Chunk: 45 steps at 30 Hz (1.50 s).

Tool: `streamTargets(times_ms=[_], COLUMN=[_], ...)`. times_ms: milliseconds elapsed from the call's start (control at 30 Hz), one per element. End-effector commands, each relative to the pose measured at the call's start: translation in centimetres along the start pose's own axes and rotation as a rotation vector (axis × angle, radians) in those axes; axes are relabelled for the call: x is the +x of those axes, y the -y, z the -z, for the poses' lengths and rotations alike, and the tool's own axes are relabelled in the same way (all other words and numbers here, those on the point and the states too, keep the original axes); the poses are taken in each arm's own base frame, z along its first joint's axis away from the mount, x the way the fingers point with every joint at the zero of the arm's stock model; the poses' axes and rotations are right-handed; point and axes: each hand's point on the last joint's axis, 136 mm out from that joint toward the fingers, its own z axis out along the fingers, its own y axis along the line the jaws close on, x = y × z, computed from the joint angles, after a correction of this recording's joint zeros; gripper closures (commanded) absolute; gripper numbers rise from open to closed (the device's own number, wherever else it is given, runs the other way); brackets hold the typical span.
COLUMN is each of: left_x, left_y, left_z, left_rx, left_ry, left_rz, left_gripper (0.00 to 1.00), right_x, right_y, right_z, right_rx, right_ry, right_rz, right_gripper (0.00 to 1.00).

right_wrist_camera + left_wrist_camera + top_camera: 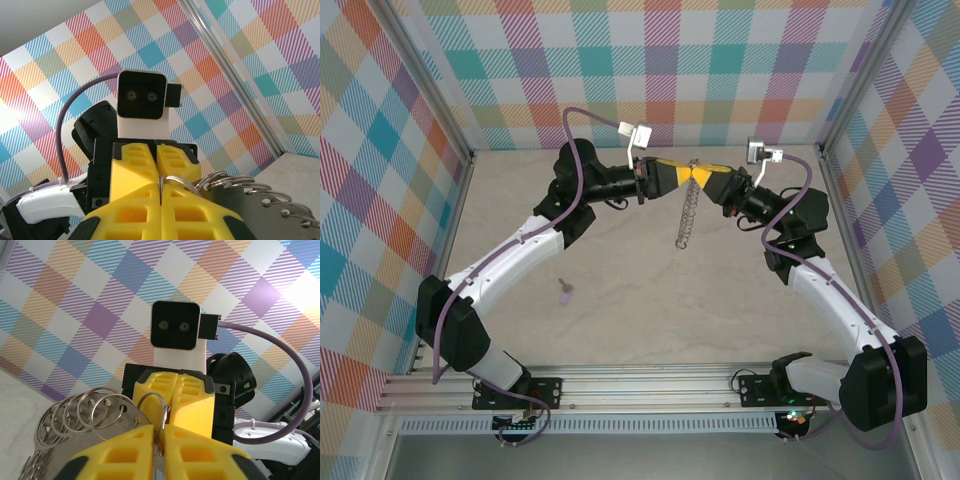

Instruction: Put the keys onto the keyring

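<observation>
The keyring is a silver ring with a chain of further rings on a metal strip, and it hangs in the air over the middle of the table. My left gripper and right gripper meet tip to tip above it, both shut on its top ring. In the left wrist view my left gripper pinches that ring opposite the right one's yellow fingers. My right gripper clamps the same ring. The small lilac key lies on the table, near the left arm.
The beige table is walled in by plaid panels at the back and sides. A metal rail with both arm bases runs along the near edge. The hanging strip of rings is below the jaws of both grippers.
</observation>
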Motion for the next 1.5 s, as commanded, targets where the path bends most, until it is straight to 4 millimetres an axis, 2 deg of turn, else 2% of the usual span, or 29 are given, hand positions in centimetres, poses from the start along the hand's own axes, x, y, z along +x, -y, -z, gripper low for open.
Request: streamTargets(times_ms=[0, 67, 167, 233, 300, 433, 500, 733, 867, 1000, 1100, 1300, 1467], left_x=[-0.9, -1.0, -1.1, -1.0, -1.2, -2.2, -2.8, -4.6, -5.5, -6.1, -6.6, -7.5, -8.0], left_y=[2.5, 2.2, 1.0, 0.1, -0.9, -3.1, -3.9, -5.4, -5.0, -4.2, -3.8, -3.6, -4.7], left_z=[-0.6, -0.7, -0.5, -0.2, 0.5, 2.7, 3.9, 7.6, 9.1, 10.7, 11.9, 13.8, 15.5], left_rx=[0.078, 0.055, -0.017, -0.075, -0.128, -0.213, -0.248, -0.347, -0.368, -0.402, -0.425, -0.456, -0.503], left_ry=[0.012, 0.012, 0.022, 0.013, 0.016, 0.054, 0.071, 0.105, 0.118, 0.112, 0.111, 0.124, 0.137], left_rz=[-0.069, -0.065, -0.07, -0.094, -0.106, -0.109, -0.113, -0.14, -0.164, -0.203, -0.223, -0.242, -0.231], left_gripper=[0.98, 1.0, 1.0, 1.0, 1.0, 1.0, 1.0, 1.0, 1.0, 1.0, 1.0, 1.0, 1.0], right_x=[-0.1, 0.2, 0.7, 1.3, 1.9, 3.9, 5.6, 12.9, 17.5, 22.2, 25.9, 31.8, 36.5], right_y=[-0.9, -0.4, 0.6, 1.0, 1.3, 1.9, 2.4, 3.6, 4.3, 5.1, 5.6, 5.8, 7.1], right_z=[-0.2, -0.1, 0.4, 1.0, 1.9, 3.8, 4.8, 8.0, 8.5, 7.7, 6.1, 0.5, -3.7], right_rx=[-0.04, -0.021, 0.041, 0.087, 0.127, 0.196, 0.243, 0.414, 0.497, 0.582, 0.647, 0.71, 0.762], right_ry=[0.001, -0.002, 0.004, 0.004, 0.013, 0.024, 0.01, -0.076, -0.153, -0.266, -0.382, -0.603, -0.752], right_rz=[0.019, -0.004, -0.041, -0.067, -0.098, -0.182, -0.232, -0.346, -0.392, -0.41, -0.399, -0.333, -0.287], right_gripper=[1.0, 0.97, 0.59, 0.44, 0.36, 0.31, 0.3, 0.28, 0.28, 0.28, 0.29, 0.33, 0.37])
